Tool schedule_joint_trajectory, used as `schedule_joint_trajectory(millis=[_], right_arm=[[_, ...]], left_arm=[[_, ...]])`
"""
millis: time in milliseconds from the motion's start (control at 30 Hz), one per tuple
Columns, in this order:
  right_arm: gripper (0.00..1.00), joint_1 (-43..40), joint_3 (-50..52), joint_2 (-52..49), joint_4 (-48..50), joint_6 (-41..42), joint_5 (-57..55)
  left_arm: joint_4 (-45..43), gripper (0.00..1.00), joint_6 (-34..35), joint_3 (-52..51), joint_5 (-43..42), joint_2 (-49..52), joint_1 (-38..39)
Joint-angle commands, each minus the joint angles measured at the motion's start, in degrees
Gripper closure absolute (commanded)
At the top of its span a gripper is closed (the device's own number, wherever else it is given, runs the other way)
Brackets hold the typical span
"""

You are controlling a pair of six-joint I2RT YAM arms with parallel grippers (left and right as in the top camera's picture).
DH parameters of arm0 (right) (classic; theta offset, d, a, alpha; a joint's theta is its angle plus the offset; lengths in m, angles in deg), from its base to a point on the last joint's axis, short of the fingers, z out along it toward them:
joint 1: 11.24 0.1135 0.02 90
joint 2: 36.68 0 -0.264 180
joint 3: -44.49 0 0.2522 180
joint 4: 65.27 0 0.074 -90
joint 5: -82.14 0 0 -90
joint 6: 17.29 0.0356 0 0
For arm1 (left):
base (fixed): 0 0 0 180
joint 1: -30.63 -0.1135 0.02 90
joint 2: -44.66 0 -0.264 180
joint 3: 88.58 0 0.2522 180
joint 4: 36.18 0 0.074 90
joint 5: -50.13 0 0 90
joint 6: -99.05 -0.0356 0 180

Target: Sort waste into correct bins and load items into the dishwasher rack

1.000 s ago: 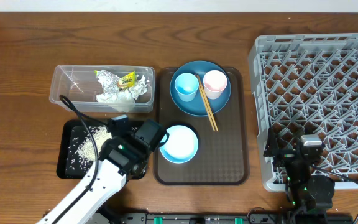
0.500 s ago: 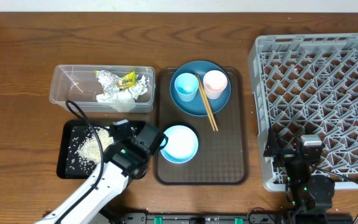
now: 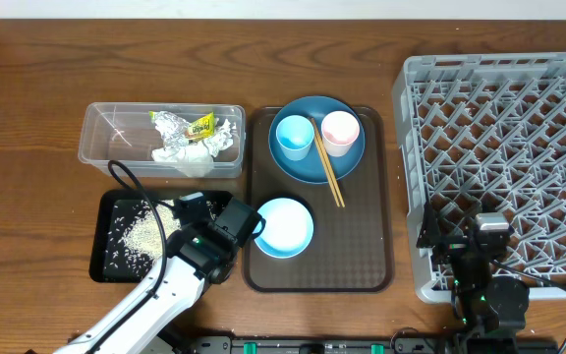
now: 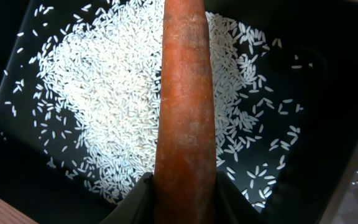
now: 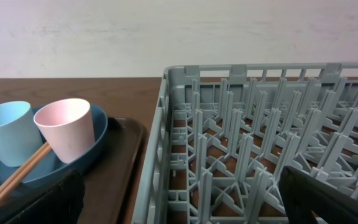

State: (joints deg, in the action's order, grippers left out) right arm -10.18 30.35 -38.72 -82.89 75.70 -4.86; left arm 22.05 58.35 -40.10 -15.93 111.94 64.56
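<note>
Against a second ago, nothing lying on the counter [image 3: 47, 59] has shifted that we can see. Only the left arm differs. From overhead it looks smaller and sits a touch nearer the front edge. Since half a second ago, barely any change.

Positions, overhead:
- The large square grey lattice rack [image 3: 499, 128] is at right, running out of frame.
- The brown serving tray [image 3: 362, 246] is at centre, with the round dark-blue plate [image 3: 298, 169] at its back and the pale-blue bowl with white inside [image 3: 283, 226] in front.
- On the plate stand the light-blue cup [image 3: 293, 138] and the pink cup [image 3: 340, 131]. The wooden chopsticks [image 3: 328, 167] run from between them over the rim onto the tray.
- The clear rectangular plastic tub [image 3: 101, 138], back left, holds the crumpled white paper tissue [image 3: 180, 152] and the crinkled silver foil wrapper with yellow label [image 3: 180, 123].
- The shallow black rectangular tray [image 3: 106, 202] holds the loose white rice grains [image 4: 110, 99], heaped.

Hard to read:
- The left claw [image 3: 197, 208] and its arm hide the black tray's right end and the bowl's left rim.
- In the left wrist view a rust-orange tapered bar [image 4: 185, 112] rises mid-frame over the rice. We cannot tell what it is, nor whether the left claw is clenched or released.
- The right claw [image 5: 180, 186], at the rack's front-left corner, stands released, its dark fingers [image 5: 328, 193] wide apart and cut off below.
</note>
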Motion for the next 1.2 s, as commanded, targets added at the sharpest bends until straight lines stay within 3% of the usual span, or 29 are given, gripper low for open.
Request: schedule_joint_trajectory(millis=[0, 167, 333, 633, 800, 1033, 1167], right_arm=[[0.01, -0.1, 0.1, -0.1, -0.2, -0.3, 0.0], [0.01, -0.1, 0.1, -0.1, -0.2, -0.3, 0.0], [0.01, -0.1, 0.1, -0.1, -0.2, -0.3, 0.0], [0.01, -0.1, 0.1, -0.1, -0.2, -0.3, 0.0], [0.01, -0.1, 0.1, -0.1, -0.2, -0.3, 0.0], [0.01, -0.1, 0.1, -0.1, -0.2, -0.3, 0.0], [0.01, -0.1, 0.1, -0.1, -0.2, -0.3, 0.0]], left_arm=[[-0.2, 0.85, -0.2, -0.2, 0.7, 0.1, -0.3], [-0.8, 0.84, -1.3, -0.2, 0.7, 0.1, -0.3], [-1.6, 0.84, -9.6, 1.6, 0.7, -0.4, -0.3], [-1.9, 0.85, -10.0, 3.9, -6.6, -4.5, -0.3], [-2.3, 0.85, -10.3, 5.7, -13.1, -8.4, -0.3], [-8.6, 0.85, -10.3, 6.5, -29.4, -11.6, 1.3], [-11.8, 0.85, -10.0, 6.5, -32.8, -11.6, 4.4]])
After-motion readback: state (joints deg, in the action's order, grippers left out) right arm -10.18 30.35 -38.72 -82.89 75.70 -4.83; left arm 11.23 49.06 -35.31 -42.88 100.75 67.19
